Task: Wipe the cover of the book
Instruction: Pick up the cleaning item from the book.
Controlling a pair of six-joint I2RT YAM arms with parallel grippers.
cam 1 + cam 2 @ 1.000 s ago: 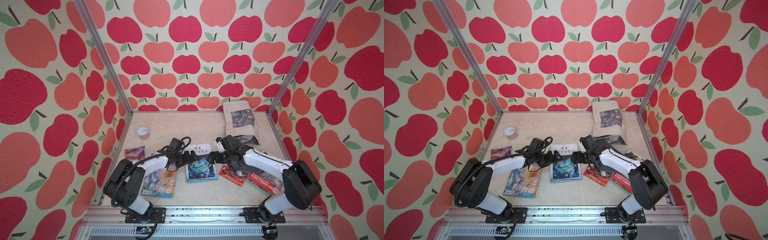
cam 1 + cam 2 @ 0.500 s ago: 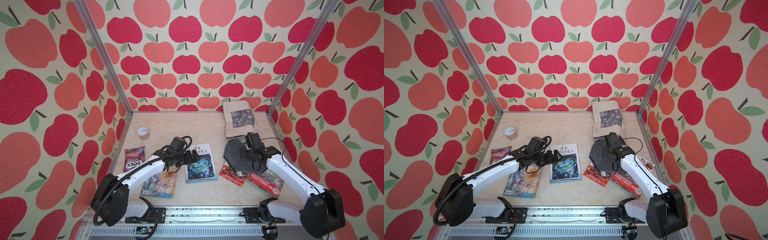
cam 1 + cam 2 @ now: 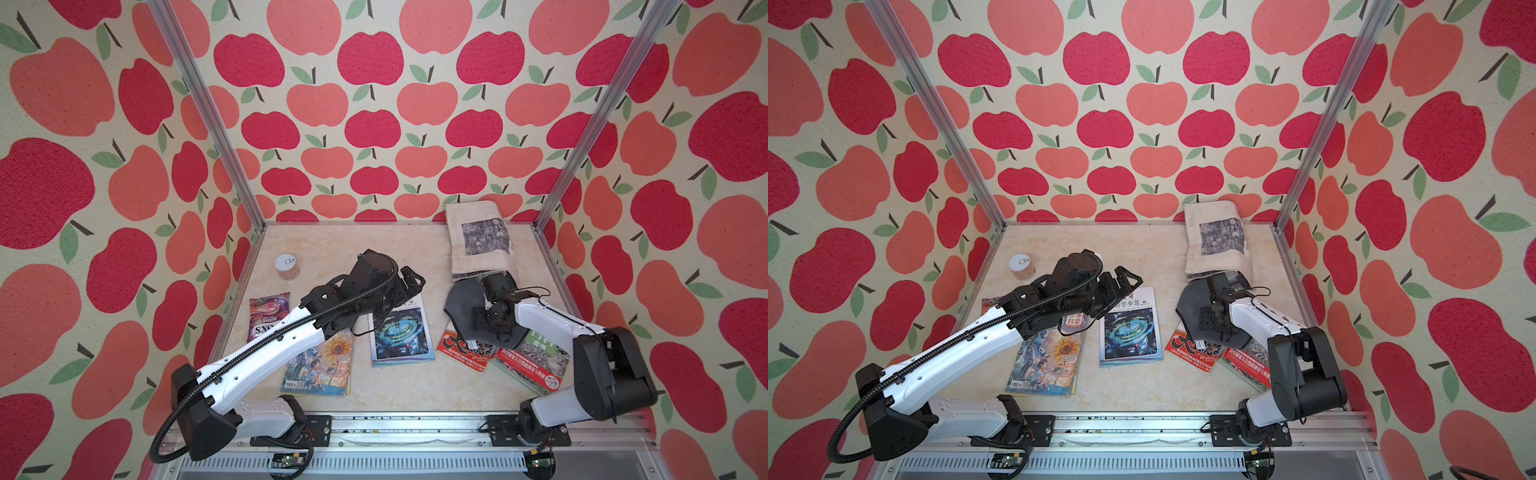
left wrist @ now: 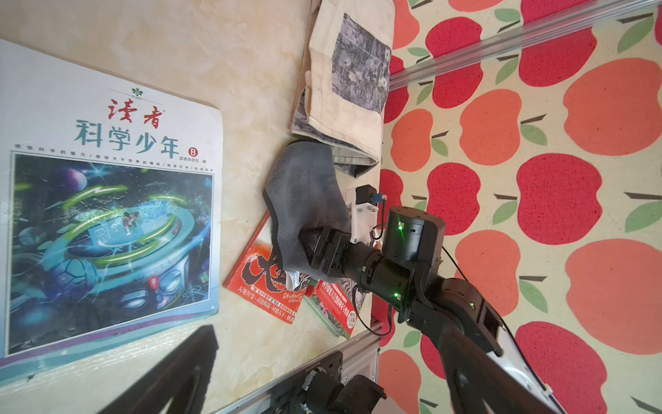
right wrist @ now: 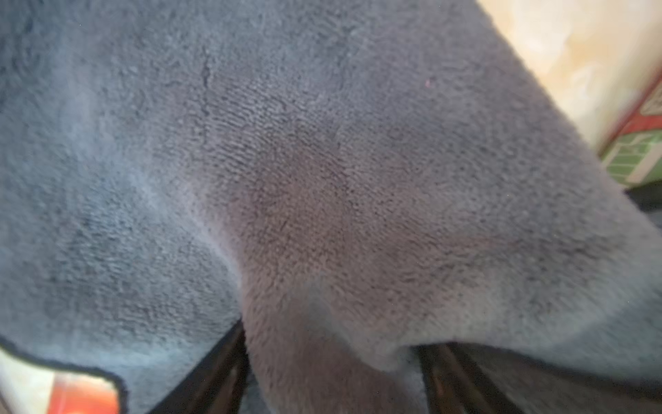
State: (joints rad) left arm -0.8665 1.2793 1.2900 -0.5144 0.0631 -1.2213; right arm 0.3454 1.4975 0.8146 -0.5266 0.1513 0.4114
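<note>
The right tool [image 4: 317,247] is buried in the grey cloth [image 4: 304,193]. Its fingers [image 5: 215,372] stand on either side of a raised fold, but I cannot tell whether they pinch it yet. The left tool [image 3: 409,280] is spread wide and empty, hovering over the far edge of the book [image 3: 401,336].

The book lies flat on the worktop [image 3: 353,249], cover up, between the two arms. The cloth is on the right arm's side of the book, a little apart from it, draped over a red magazine [image 3: 461,349].

The cloth looks soft and limp, so a bunched fold near its middle is probably the best hold. The book seems thin, light and glossy. It may slide when wiped, so pressing down on a corner would likely help.

There is bare worktop beyond the book and between it and the red magazine. A comic [image 3: 320,365] lies close on the book's other side.
</note>
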